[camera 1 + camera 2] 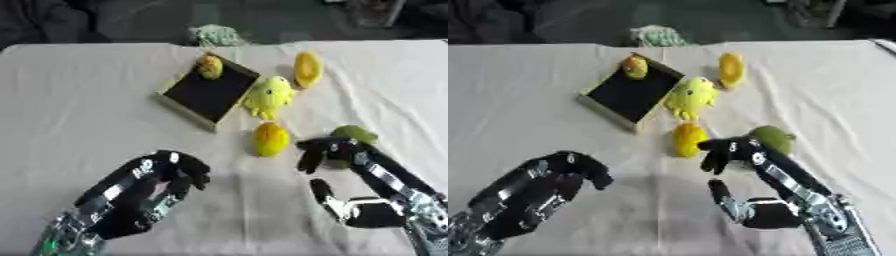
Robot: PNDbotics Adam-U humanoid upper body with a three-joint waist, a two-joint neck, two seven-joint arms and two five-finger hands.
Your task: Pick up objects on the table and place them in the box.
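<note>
Seen from the head, looking down on a table (79, 100) under a white cloth.

Near the far middle, a shallow box (208, 92) with a dark floor and pale rim, turned corner-on. Inside it, at the far corner, 1 small orange-yellow toy (209, 67).

Just right of the box, touching its rim, a yellow plush (269, 96) with small dark eyes. Beyond that, near the far right, a yellow oval (307, 69), standing apart. Nearer, below the plush, an orange-yellow fruit (270, 139) lying on the cloth by itself.

At right, the right hand (337, 150), fingers curled down over a green fruit (773, 137), which peeks out behind them; cannot tell whether really gripped or only covered. Thumb jutting toward the near side, well apart from the fingers.

At lower left, the left hand (166, 175), raised over bare cloth, fingers curled inward, holding nothing.

Beyond the far table edge, a pale green bundle (214, 35), blurred.
</note>
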